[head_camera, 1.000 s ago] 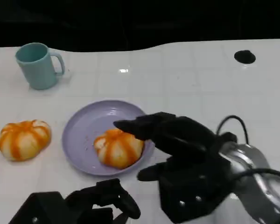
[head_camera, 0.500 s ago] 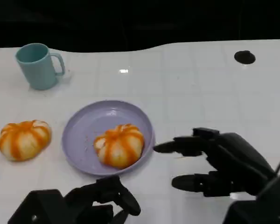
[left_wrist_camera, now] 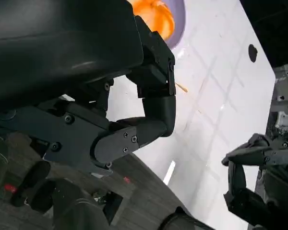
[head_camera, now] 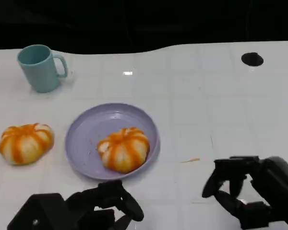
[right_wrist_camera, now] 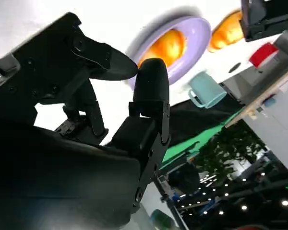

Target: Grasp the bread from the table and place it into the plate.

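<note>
An orange-striped bread (head_camera: 123,149) lies in the purple plate (head_camera: 86,139), toward its near right side; the right wrist view shows this bread (right_wrist_camera: 168,47) and plate (right_wrist_camera: 199,36) too. A second bread (head_camera: 25,143) sits on the table left of the plate. My right hand (head_camera: 249,194) hovers at the lower right, well clear of the plate, fingers nearly closed and holding nothing. My left hand (head_camera: 81,213) stays at the lower left below the plate, fingers loosely bent and holding nothing. In the left wrist view, my left hand (left_wrist_camera: 134,96) has the bread (left_wrist_camera: 153,12) beyond it.
A teal mug (head_camera: 38,67) stands at the back left. A black round hole (head_camera: 252,59) marks the table at the back right. A small orange crumb (head_camera: 189,160) lies right of the plate. The table's dark far edge runs along the back.
My right hand has pulled back from over the plate toward the lower right, leaving the bread lying in the plate. The left hand has not moved.
</note>
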{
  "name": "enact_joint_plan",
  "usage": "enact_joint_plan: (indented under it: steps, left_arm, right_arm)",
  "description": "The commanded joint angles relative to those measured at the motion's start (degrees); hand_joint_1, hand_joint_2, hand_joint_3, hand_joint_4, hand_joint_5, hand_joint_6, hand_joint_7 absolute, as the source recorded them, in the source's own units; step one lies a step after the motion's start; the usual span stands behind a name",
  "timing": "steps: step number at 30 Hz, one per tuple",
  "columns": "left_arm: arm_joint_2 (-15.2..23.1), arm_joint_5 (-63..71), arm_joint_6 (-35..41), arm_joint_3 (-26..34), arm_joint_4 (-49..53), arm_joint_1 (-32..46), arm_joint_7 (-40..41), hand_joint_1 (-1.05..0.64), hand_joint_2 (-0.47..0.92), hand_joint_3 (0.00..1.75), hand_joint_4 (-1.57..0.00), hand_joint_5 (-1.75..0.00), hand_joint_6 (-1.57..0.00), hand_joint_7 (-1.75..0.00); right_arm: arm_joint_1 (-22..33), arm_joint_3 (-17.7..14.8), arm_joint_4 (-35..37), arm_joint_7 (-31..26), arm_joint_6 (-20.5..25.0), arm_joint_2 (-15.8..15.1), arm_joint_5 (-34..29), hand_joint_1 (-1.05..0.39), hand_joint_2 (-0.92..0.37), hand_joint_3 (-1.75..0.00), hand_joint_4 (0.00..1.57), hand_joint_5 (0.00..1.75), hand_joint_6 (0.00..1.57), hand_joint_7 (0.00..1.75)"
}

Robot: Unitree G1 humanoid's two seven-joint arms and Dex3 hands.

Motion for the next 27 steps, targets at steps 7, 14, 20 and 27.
enact_joint_plan:
  steps: [7, 14, 20, 27]
  left_arm:
    - [1.5, -1.0, -0.9, 1.5, 0.0, 0.3, -0.9, -0.38, 0.90, 0.59, -0.64, -1.75, -0.59, -1.44]
    - [2.1, -0.5, -1.1, 1.7, -0.2, 0.5, -1.0, -0.37, 0.90, 0.57, -0.63, -1.75, -0.59, -1.44]
    - [2.4, -0.7, -1.2, 2.2, -0.1, 0.8, -1.2, -0.38, 0.92, 0.54, -0.64, -1.75, -0.59, -1.44]
    - [2.9, -1.2, -1.5, 2.8, 0.1, 1.0, -1.5, -0.37, 0.92, 0.54, -0.64, -1.75, -0.59, -1.43]
  right_arm:
    - [5.4, -2.7, -3.1, -1.8, 3.7, 0.8, -1.7, -0.07, -0.34, -1.19, 0.89, 1.67, 0.85, 1.22]
    - [5.2, -2.4, -2.0, -2.3, 5.7, 1.3, -3.7, -0.07, -0.37, -1.12, 0.88, 1.72, 0.85, 1.24]
    - [5.0, -1.8, -1.7, -2.5, 7.8, 1.8, -5.3, -0.06, -0.39, -1.04, 0.89, 1.69, 0.85, 1.23]
    - [4.1, -1.0, -1.4, -3.0, 8.8, 2.3, -6.7, -0.06, -0.40, -0.99, 0.90, 1.70, 0.87, 1.19]
